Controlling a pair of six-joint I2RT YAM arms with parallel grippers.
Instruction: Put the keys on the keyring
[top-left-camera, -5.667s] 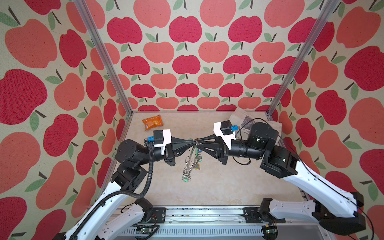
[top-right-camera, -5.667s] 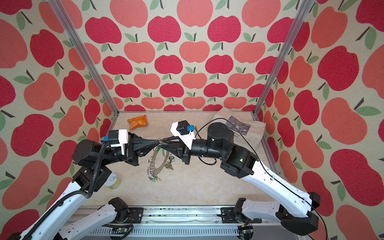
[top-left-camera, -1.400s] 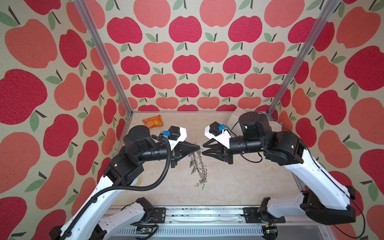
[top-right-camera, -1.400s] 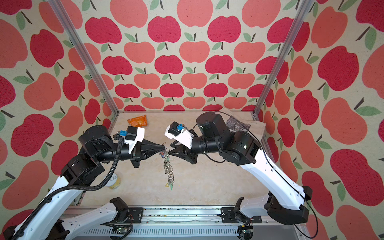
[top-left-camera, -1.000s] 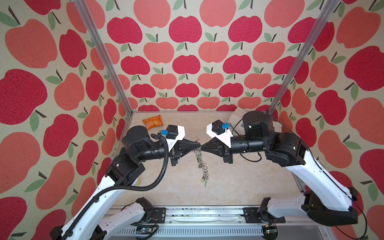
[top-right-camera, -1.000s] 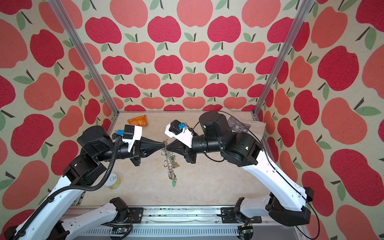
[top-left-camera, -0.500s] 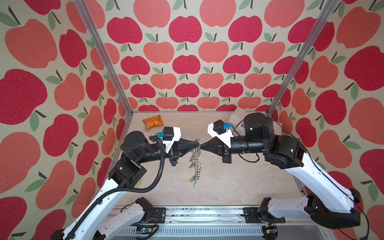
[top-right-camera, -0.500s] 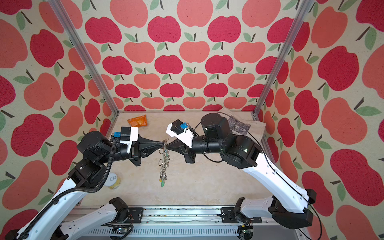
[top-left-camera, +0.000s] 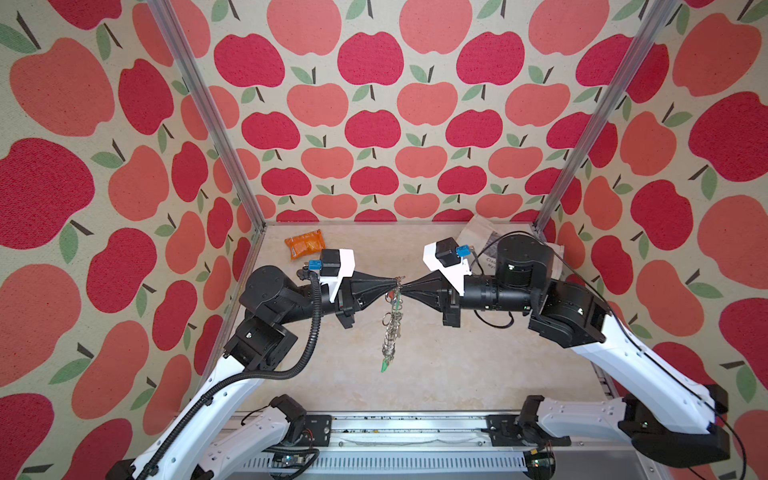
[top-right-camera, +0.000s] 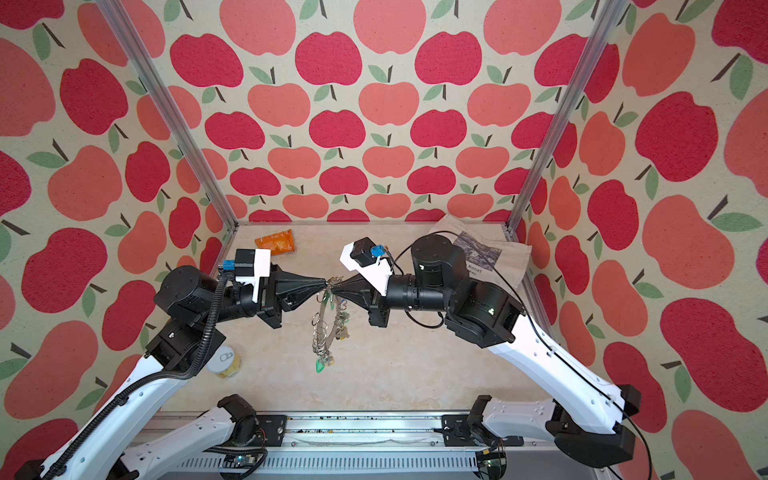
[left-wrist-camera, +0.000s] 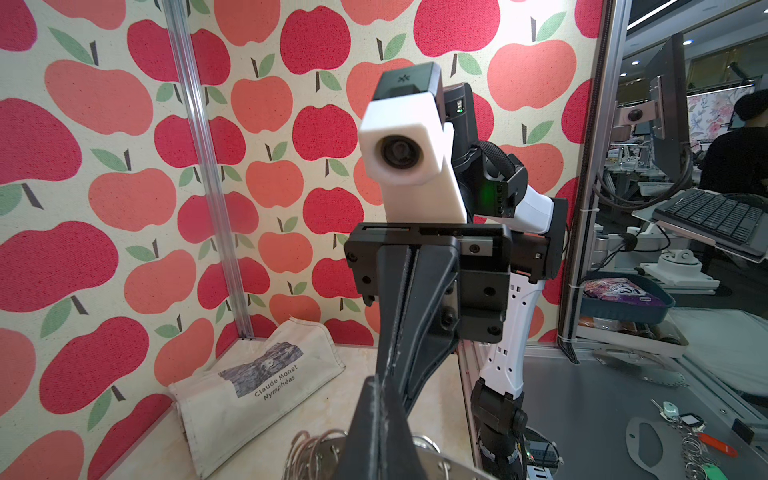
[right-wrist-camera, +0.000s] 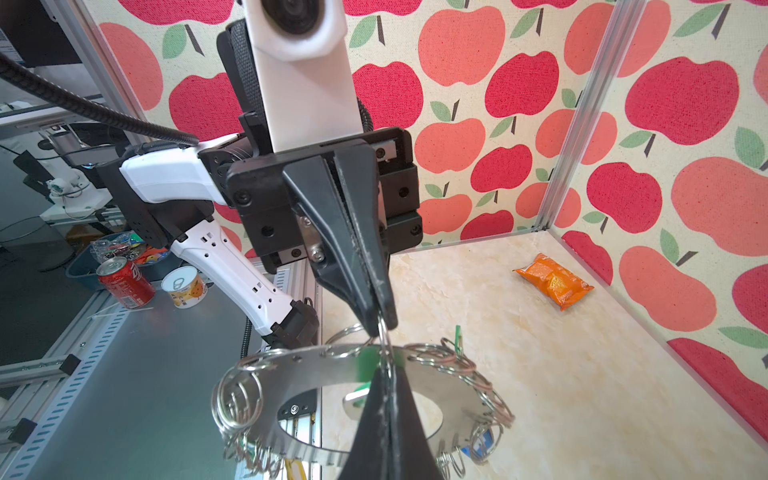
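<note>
While the keyring (top-left-camera: 392, 329) hangs, an orange packet (top-left-camera: 304, 244) lies far behind.

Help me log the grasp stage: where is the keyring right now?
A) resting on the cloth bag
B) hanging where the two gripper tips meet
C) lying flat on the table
B: the keyring hangs edge-on below the point where the shut left gripper and right gripper meet tip to tip.
</note>
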